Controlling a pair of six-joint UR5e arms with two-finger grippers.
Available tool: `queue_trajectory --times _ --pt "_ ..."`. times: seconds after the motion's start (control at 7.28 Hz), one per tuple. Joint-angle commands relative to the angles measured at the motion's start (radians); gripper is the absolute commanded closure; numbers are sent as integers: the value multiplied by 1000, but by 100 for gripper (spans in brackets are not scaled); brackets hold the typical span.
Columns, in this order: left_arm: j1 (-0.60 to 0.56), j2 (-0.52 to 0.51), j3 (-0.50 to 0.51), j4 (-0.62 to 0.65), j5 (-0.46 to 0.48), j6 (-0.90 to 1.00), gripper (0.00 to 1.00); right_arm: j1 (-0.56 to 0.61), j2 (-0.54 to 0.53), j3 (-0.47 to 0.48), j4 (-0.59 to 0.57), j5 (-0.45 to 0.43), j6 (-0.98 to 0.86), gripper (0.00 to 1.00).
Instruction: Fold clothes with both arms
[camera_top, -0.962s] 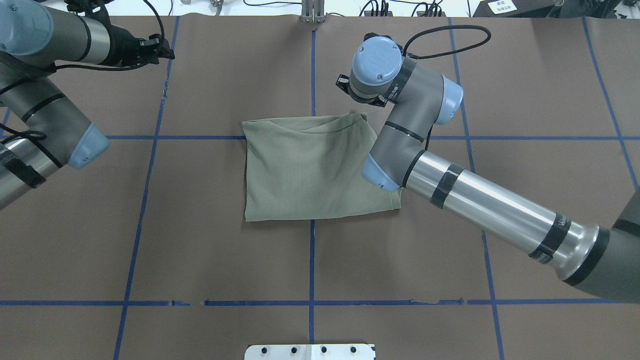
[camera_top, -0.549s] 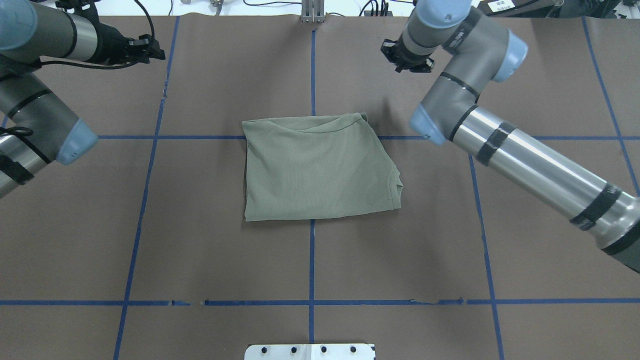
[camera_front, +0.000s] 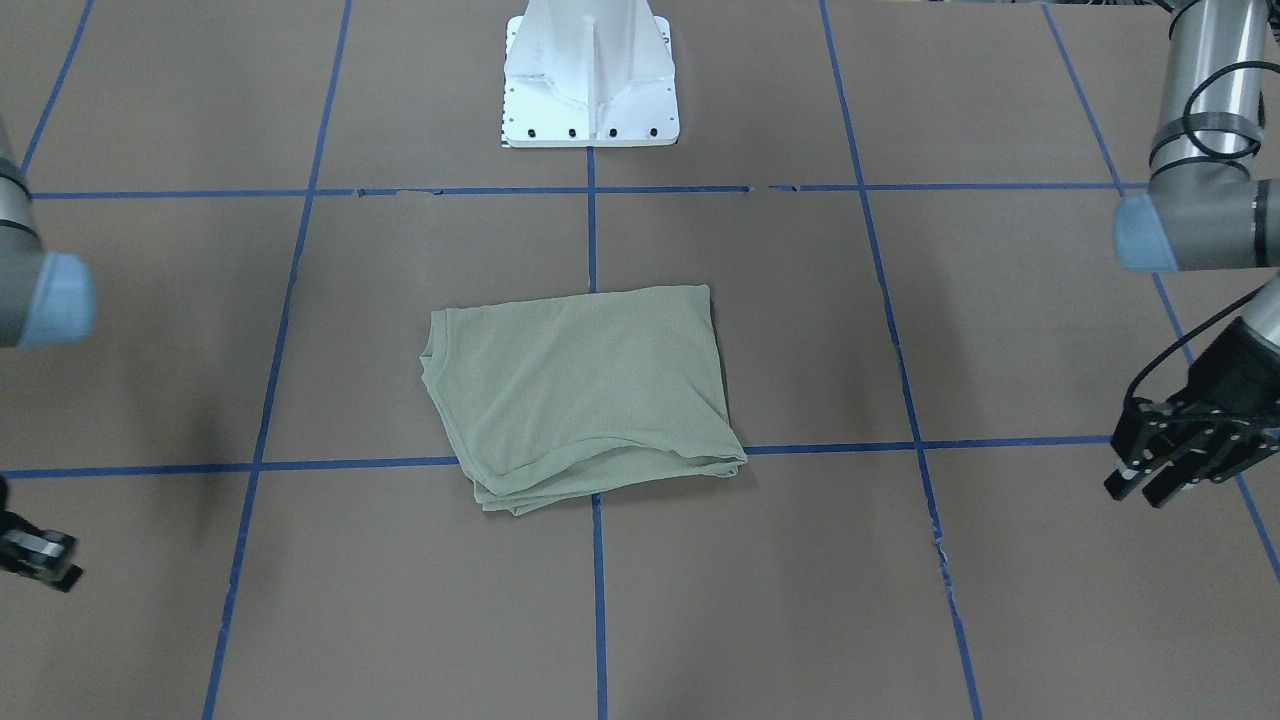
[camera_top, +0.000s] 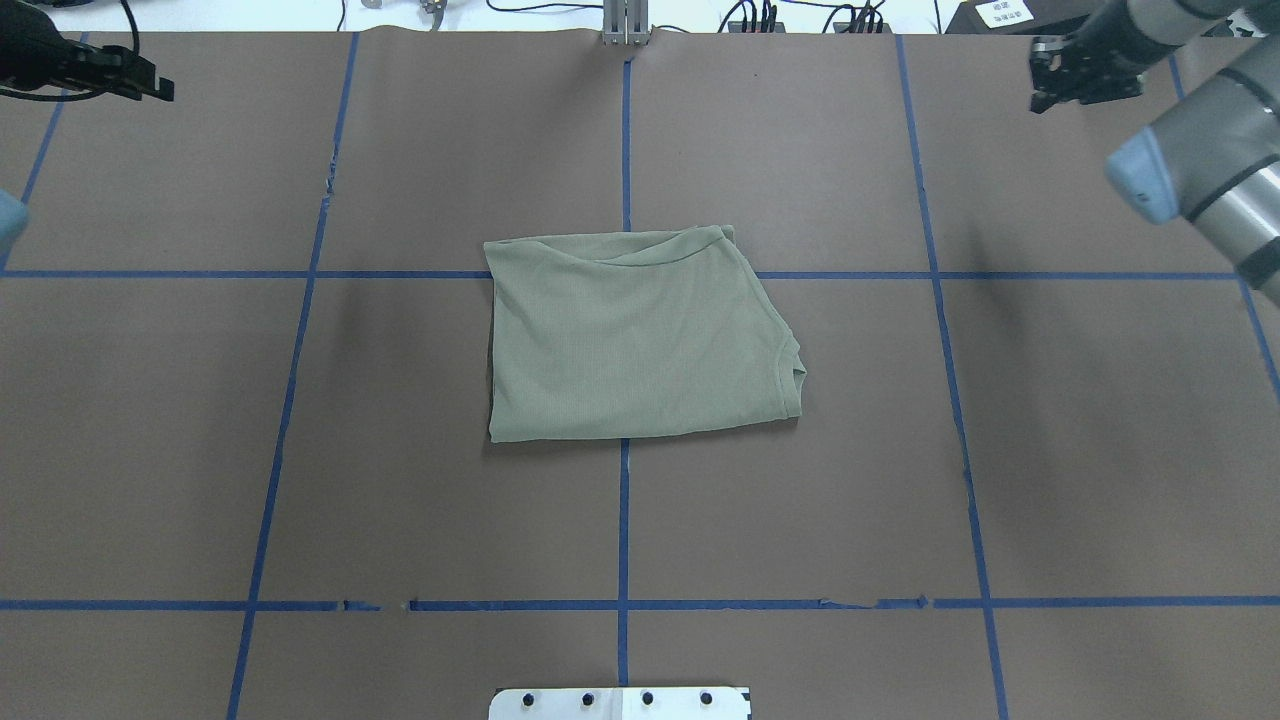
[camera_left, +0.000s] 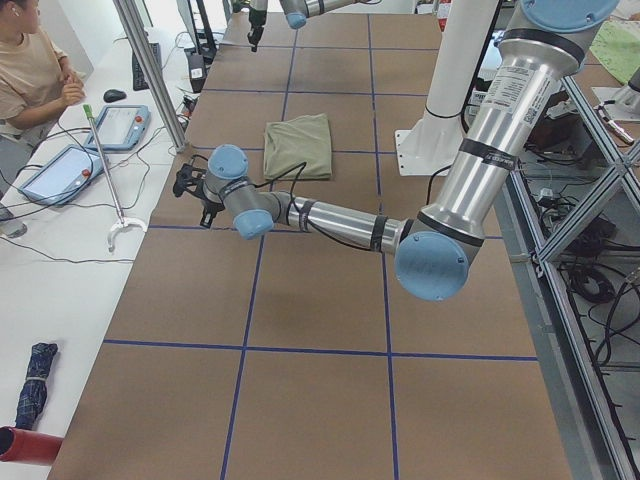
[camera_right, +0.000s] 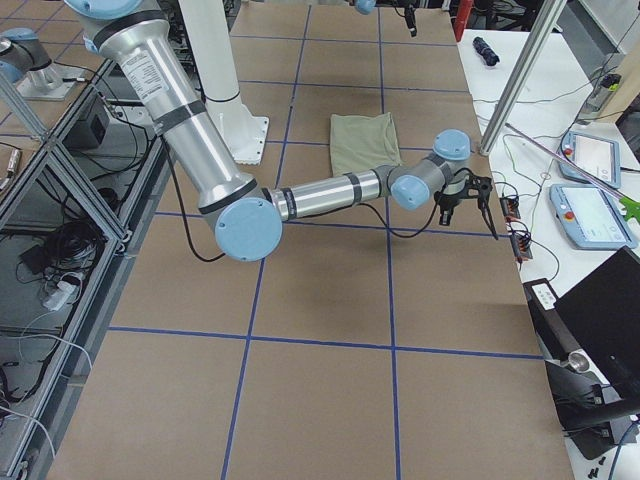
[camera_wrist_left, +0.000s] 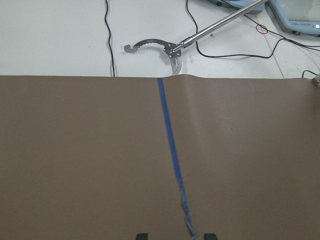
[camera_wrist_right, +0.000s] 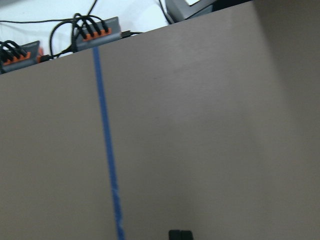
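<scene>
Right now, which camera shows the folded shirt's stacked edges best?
Exterior front-facing: the shirt has its layered hems toward that camera, with nothing blocking them. Overhead exterior shows its full outline but the layers less clearly. Both side views show it small and distant. The wrist cameras see only brown table cover and the white surface with cables beyond it.

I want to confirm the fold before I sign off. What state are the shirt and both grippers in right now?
shirt: folded into a rough rectangle, lying flat on the table, not held by anything.
left gripper: jaws open, empty, well clear of the shirt.
right gripper: jaws shut, empty, well clear of the shirt.
</scene>
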Motion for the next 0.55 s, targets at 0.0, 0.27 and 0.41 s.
queue_trajectory --times 0.0,0.27,0.41 --pt "-110 20 0 200 -39 281 52 125 -142 23 -57 58 -362 100" --pt "-243 16 2 462 -61 619 51 210 -142 52 -302 57 -634 100" --pt "-270 23 -1 533 -96 685 15 233 -145 113 -457 45 -722 100"
